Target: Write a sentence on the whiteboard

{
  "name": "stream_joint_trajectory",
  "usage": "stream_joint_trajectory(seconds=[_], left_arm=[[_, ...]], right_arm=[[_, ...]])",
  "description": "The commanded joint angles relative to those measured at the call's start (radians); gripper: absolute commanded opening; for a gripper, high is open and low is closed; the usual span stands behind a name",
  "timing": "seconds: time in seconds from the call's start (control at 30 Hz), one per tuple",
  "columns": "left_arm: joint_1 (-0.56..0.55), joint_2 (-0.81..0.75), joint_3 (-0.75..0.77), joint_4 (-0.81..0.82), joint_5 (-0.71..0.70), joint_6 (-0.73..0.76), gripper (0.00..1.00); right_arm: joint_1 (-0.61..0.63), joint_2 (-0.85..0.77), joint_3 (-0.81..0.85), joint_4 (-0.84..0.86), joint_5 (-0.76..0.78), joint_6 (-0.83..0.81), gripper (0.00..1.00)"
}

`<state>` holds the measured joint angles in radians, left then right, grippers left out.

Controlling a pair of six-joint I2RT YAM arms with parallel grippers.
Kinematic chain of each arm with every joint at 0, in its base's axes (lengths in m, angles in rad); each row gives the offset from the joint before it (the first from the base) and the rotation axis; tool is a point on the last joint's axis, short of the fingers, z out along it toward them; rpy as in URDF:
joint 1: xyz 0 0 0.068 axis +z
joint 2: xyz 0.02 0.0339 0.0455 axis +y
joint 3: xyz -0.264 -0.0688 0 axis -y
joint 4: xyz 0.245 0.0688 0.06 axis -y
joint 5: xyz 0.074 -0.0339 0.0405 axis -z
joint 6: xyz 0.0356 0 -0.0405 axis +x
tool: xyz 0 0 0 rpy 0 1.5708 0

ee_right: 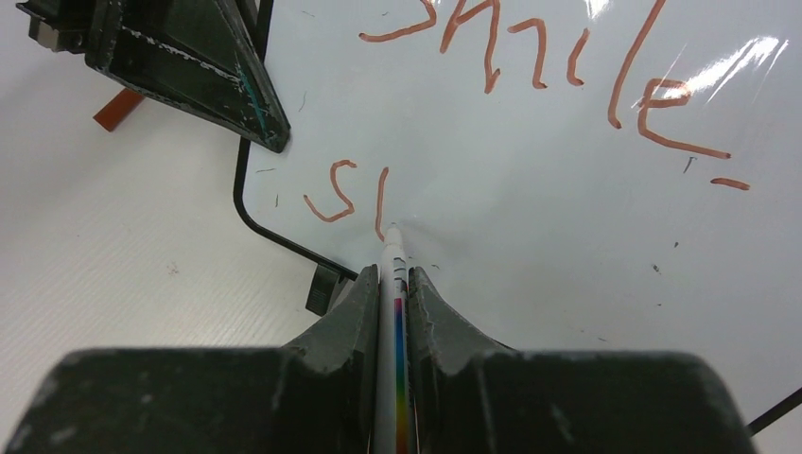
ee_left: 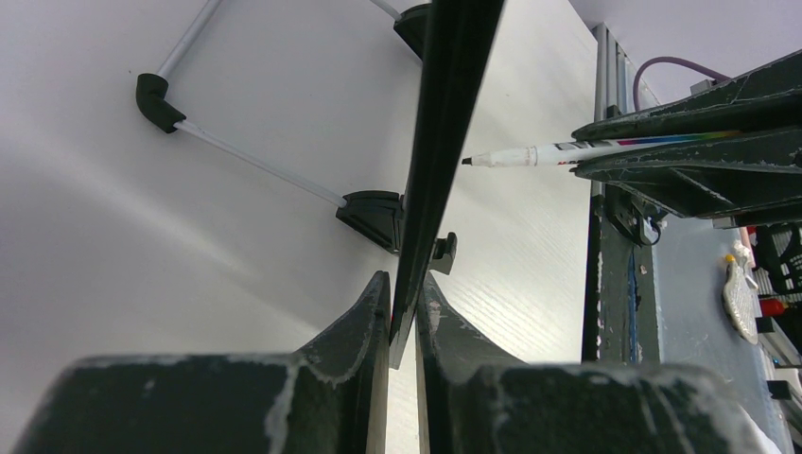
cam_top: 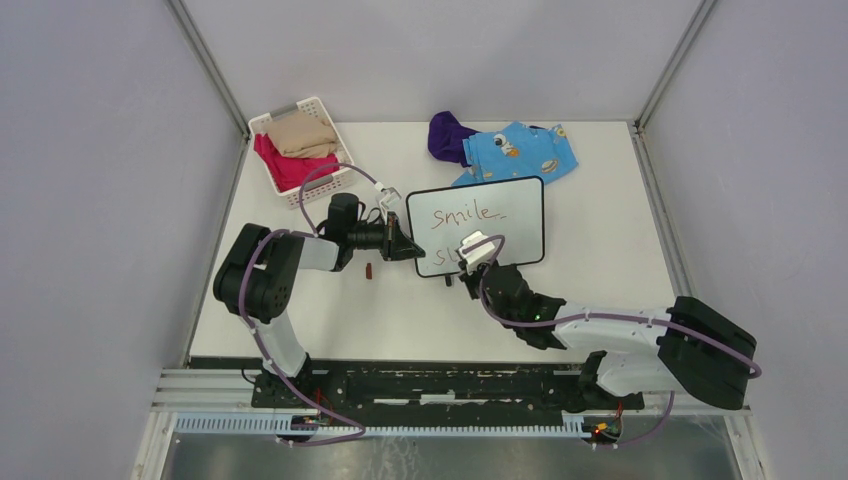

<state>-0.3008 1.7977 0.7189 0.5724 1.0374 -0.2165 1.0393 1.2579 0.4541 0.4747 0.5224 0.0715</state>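
Whiteboard (cam_top: 520, 235), a small rectangular white panel with a thin black frame and rounded corners, sits near the middle of the white table (cam_top: 610, 290). Whether it lies flat or leans on its feet I cannot tell. On it the reddish-brown handwritten sentence (ee_right: 530, 57) is only partly written. The upper line reads "smile" with a short dash after it. The lower line has just an "S" and one upright stroke.

The left gripper (ee_left: 404, 303) has its jaws closed tight on the board's left edge, steadying it. The right gripper (ee_right: 392, 284) is clamped around a thin white marker with a rainbow stripe (ee_right: 391, 255), whose tip touches the board at the foot of that stroke. By my reckoning more than half of the writing is done, and the rest of the lower line remains.

A small reddish piece (cam_top: 368, 270), perhaps the marker's cap, lies on the table just left of the board. A white slatted basket (cam_top: 263, 124) of folded clothes and a blue printed garment (cam_top: 520, 150) lie at the far edge.
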Motion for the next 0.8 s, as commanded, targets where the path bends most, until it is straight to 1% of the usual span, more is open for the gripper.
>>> stream_joint_trajectory(seconds=[0.0, 0.37, 0.77], left_arm=[[-0.004, 0.014, 0.012, -0.066, -0.112, 0.076, 0.02], [-0.004, 0.014, 0.012, -0.066, -0.114, 0.077, 0.02], [-0.004, 0.014, 0.016, -0.077, -0.116, 0.08, 0.02]], right_arm=[[-0.001, -0.013, 0.027, 0.062, -0.033, -0.017, 0.0], [-0.003, 0.046, 0.088, 0.078, -0.062, -0.016, 0.0], [-0.017, 0.107, 0.112, 0.061, -0.007, 0.012, 0.0]])
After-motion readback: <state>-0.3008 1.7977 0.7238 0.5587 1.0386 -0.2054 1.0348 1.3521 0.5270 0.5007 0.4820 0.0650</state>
